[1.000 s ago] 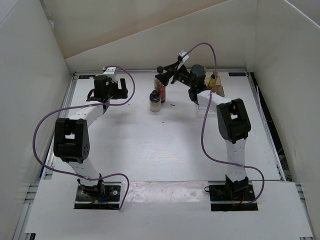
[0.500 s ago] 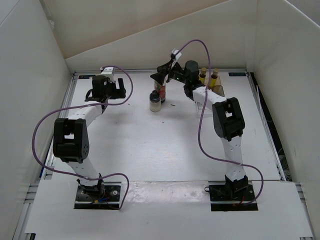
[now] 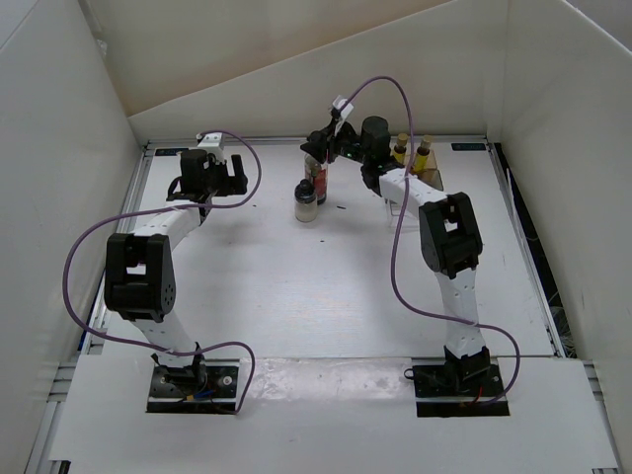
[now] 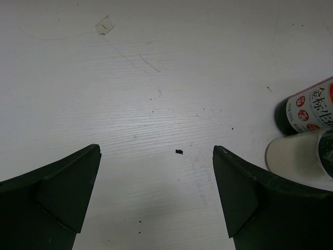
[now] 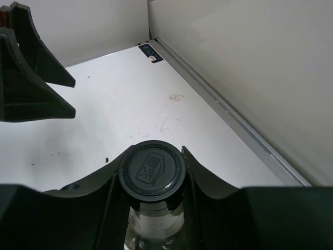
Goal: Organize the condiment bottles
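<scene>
Now | right gripper [image 5: 150, 162]: clamped on tall bottle [image 5: 151, 174] cap, far centre | left gripper [image 4: 156, 152]: fingers apart over table [image 4: 156, 78], far left

Bright, even light from above fills the white enclosure [image 3: 59, 148]; the counter [image 3: 296, 286] looks almost washed out, and shadows under the arms [image 3: 148, 267] are faint and soft. The overhead view is sharp. The left pincer [image 4: 156, 150] reads as near-black, detail-less shapes. The tall bottle [image 5: 151, 177] carries a pale sheen on its cap; its glass below blurs.
</scene>
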Controlling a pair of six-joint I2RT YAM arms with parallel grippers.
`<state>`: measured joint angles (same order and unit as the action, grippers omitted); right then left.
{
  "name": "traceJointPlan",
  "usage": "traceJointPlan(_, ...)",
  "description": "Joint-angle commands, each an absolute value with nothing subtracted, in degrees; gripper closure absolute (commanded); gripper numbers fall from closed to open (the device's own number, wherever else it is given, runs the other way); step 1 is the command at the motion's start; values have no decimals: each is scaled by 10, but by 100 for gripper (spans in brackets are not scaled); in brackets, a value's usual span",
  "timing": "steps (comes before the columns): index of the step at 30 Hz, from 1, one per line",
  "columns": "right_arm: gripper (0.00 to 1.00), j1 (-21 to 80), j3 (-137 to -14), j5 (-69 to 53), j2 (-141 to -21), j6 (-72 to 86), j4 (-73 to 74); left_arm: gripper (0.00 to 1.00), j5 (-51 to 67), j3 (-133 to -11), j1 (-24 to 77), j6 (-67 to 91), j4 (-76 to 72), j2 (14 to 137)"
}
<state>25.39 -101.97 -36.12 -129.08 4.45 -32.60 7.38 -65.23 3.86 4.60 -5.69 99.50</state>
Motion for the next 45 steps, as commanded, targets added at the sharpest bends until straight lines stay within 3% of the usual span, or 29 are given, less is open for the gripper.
traceJointPlan(1, 61, 259, -1048, -376, -1296, 12, -301, 0, 87, -649, 35, 53, -69, 971)
traceJointPlan(6, 76, 261, -1038, -374, -1287, 10, -294, 0, 85, -647, 35, 52, -69, 972)
traceJointPlan(7, 88, 261, -1034, -373, -1286, 9, -295, 0, 85, -647, 36, 52, -69, 972)
traceJointPlan(9, 100, 261, -1028, -371, -1281, 8, -300, 0, 85, -645, 35, 52, -70, 973)
traceJointPlan(22, 100, 251, -952, -348, -1213, -33, -335, 0, 87, -645, 36, 54, -70, 975)
traceJointPlan(45, 100, 162, -761, -274, -975, -56, -449, 0, 77, -668, 69, 47, -55, 983)
